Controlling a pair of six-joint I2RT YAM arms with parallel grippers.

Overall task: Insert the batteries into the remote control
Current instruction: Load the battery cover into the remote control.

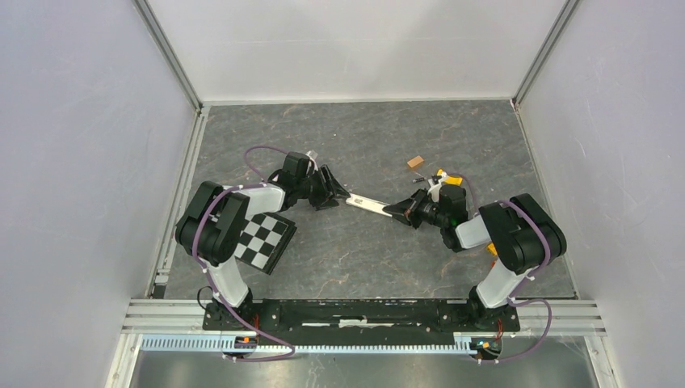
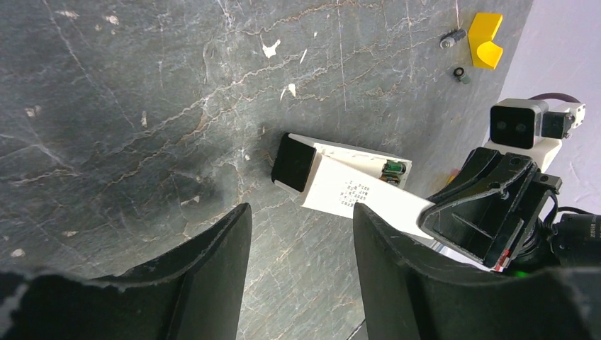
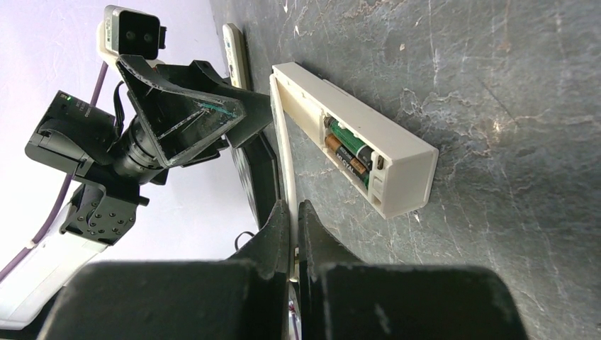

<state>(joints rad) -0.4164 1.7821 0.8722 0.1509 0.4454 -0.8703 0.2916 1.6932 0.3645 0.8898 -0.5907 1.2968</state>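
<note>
The remote control [image 3: 397, 166] is a white box on its long edge on the dark table, its battery recess facing my right wrist camera. Two batteries [image 3: 349, 150], one green and one brown, sit side by side in the recess; one shows green in the left wrist view [image 2: 392, 171]. A thin white cover plate [image 3: 282, 159] with small print [image 2: 351, 193] meets the remote at its far, black-capped end [image 2: 294, 163]. My right gripper [image 3: 293, 207] [image 1: 401, 212] is shut on that plate. My left gripper [image 2: 301, 212] [image 1: 329, 192] is open and holds nothing, with the capped end just beyond its fingertips.
A yellow curved piece [image 2: 485, 39] [image 1: 449, 180] lies at the back right with two small dark cylinders [image 2: 451, 37] [image 2: 461, 73] beside it. A brown block [image 1: 415, 162] sits behind the grippers. A white bar [image 3: 234, 44] lies behind the left gripper. A checkerboard plate [image 1: 266, 238] is partly under the left arm.
</note>
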